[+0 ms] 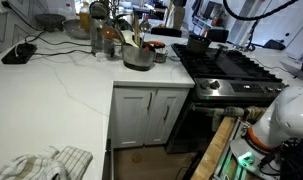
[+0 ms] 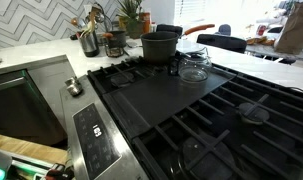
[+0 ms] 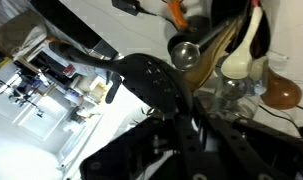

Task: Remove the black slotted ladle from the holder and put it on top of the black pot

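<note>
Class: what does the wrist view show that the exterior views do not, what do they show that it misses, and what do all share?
Only the wrist view: a close look at a round shiny metal ladle bowl and a pale cream spoon. Only the exterior views: the small matt black pot on the black gas stove, white cabinet doors, a striped cloth. Shared: the white countertop and the utensils standing in the shiny grey metal pot.
</note>
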`<state>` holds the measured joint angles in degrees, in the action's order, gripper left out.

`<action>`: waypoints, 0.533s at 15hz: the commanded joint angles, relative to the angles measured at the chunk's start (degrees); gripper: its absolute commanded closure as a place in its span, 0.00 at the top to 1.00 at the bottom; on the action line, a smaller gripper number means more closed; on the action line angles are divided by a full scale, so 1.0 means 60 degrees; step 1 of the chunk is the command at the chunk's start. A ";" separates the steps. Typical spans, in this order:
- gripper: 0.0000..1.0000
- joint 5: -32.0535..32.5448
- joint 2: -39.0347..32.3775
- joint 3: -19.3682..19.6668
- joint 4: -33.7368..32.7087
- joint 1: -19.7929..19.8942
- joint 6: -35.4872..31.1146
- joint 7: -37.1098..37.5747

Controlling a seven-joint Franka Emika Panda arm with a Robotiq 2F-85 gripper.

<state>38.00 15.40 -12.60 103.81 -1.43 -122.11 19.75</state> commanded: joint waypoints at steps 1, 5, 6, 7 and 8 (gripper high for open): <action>0.02 0.0578 0.0529 0.0424 0.0544 0.0461 0.0051 0.0663; 0.02 0.0560 0.0660 0.1192 0.0851 0.0982 -0.0317 0.0784; 0.02 0.0505 0.0616 0.1397 0.0896 0.1087 -0.0469 0.0728; 0.02 0.0335 0.0609 0.1623 0.0989 0.1160 -0.0615 0.0636; 0.02 0.0358 0.0554 0.1817 0.1072 0.1288 -0.0809 0.0647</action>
<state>40.19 17.59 -4.55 106.98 4.76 -123.25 22.99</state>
